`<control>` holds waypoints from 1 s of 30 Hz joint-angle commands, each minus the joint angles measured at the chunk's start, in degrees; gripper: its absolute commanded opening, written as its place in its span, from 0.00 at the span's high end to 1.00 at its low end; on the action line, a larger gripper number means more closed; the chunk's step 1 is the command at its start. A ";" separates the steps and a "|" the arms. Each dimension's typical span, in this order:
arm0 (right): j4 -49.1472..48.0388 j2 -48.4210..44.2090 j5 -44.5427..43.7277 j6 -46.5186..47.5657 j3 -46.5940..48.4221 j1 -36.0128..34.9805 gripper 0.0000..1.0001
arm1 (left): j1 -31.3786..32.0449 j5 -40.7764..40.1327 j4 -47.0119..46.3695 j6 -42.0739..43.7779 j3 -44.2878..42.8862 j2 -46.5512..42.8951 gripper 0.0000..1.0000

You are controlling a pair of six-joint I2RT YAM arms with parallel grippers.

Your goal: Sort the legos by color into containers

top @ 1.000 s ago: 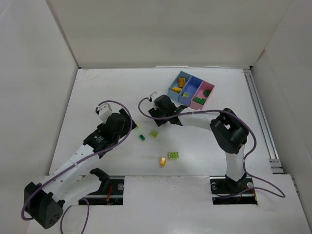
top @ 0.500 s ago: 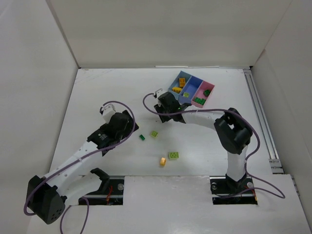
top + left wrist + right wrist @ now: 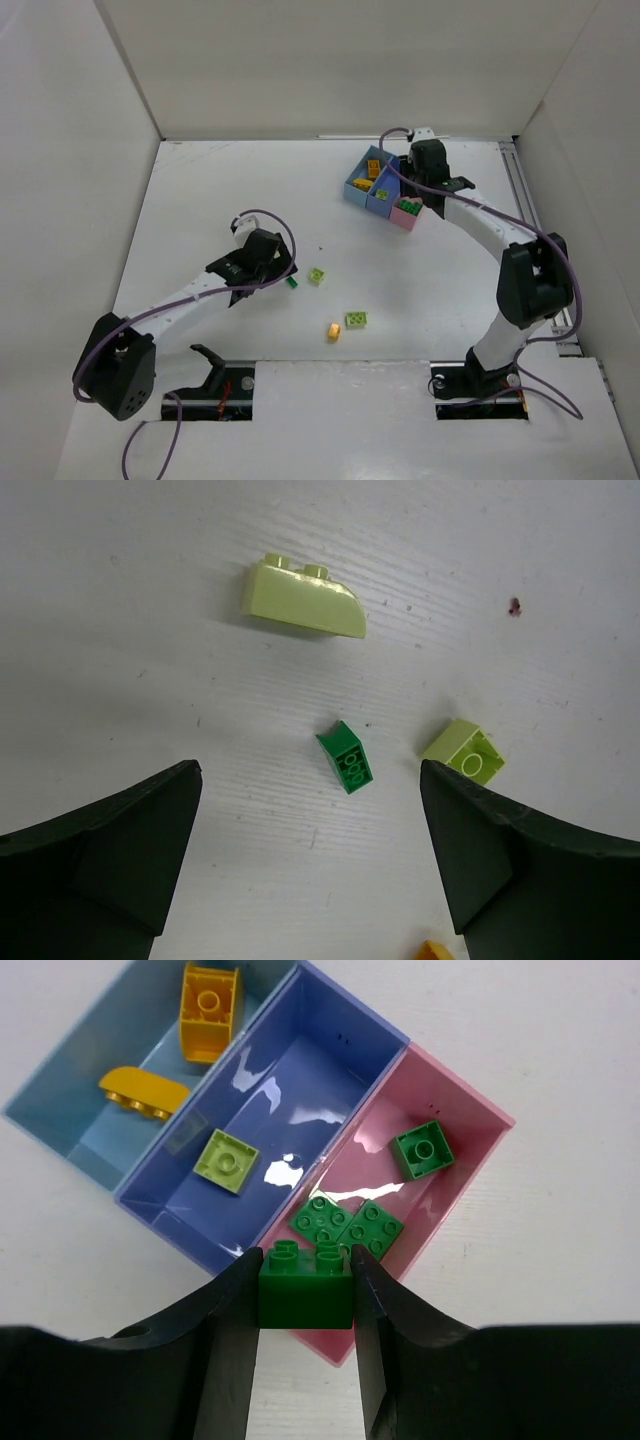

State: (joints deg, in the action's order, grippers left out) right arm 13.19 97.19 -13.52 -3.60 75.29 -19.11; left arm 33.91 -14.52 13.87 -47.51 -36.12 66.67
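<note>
While the right gripper (image 3: pixel 305 1305) is clamped on a dark green brick (image 3: pixel 305 1278), studs up, it hangs over the near rim of the pink bin (image 3: pixel 455 1195).

Step in hand (judged): delivery of this brick to the pink bin. The brick sits over the rim, not squarely over the floor. The next move calls for a short shift inward over the pink bin, then letting the jaws part.

Contents:
- Pink bin: three dark green bricks (image 3: pixel 421 1150), two of them touching.
- Darker blue bin (image 3: pixel 310 1070), joined to the pink bin's side: one pale lime brick (image 3: pixel 227 1160).
- Light blue bin (image 3: pixel 90 1110), beyond that: two yellow-orange bricks (image 3: pixel 210 1005).

The left gripper (image 3: pixel 310 865) is spread wide and holds nothing. It is well apart from the pink bin and poised above a small dark green brick (image 3: pixel 347 759) on the table (image 3: pixel 200 200). Beside that brick lie a curved lime brick (image 3: pixel 305 600) and a small lime brick (image 3: pixel 463 752). An orange piece (image 3: pixel 435 950) shows at the frame edge.

Judged: five loose pieces are left to sort.
</note>
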 commanded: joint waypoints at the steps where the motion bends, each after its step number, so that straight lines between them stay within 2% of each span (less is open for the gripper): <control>1: 1.23 2.04 -0.72 1.92 2.32 0.57 0.68 | -0.07 1.42 -3.58 2.15 -1.06 2.04 0.14; 5: 0.70 4.23 -0.72 2.45 4.34 1.88 0.55 | -0.07 2.04 -4.81 2.15 -1.59 3.90 0.15; 8: 1.31 4.24 -2.56 2.45 5.05 1.89 0.49 | -0.07 2.57 -4.82 2.76 -2.11 5.13 0.15; 10: 1.31 3.72 -3.26 1.76 5.05 1.89 0.38 | -0.07 2.57 -5.34 2.77 -2.11 5.13 0.15; 13: 1.31 2.31 -3.27 1.75 3.65 2.41 0.28 | -0.07 2.57 -5.87 2.77 -2.11 5.75 0.15; 23: 0.26 -6.29 -0.46 1.14 -2.24 3.47 0.26 | 0.45 2.57 -5.87 2.77 -3.26 9.78 0.17; 27: 0.26 -8.67 -0.46 0.61 -4.36 3.99 0.26 | 1.60 1.96 -5.25 2.77 -4.49 12.42 0.24; 28: 0.26 -8.68 -0.46 0.61 -5.14 4.00 0.26 | 1.60 1.96 -4.38 2.77 -5.27 13.04 0.31; 30: 0.26 -9.29 -0.98 0.09 -5.76 4.00 0.25 | 3.00 1.96 -2.98 1.90 -6.07 14.71 0.33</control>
State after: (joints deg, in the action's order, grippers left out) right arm 14.94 89.32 -14.52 -2.26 70.78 -15.66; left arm 35.66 -12.05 9.19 -45.23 -39.44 80.38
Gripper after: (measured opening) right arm 0.752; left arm 0.675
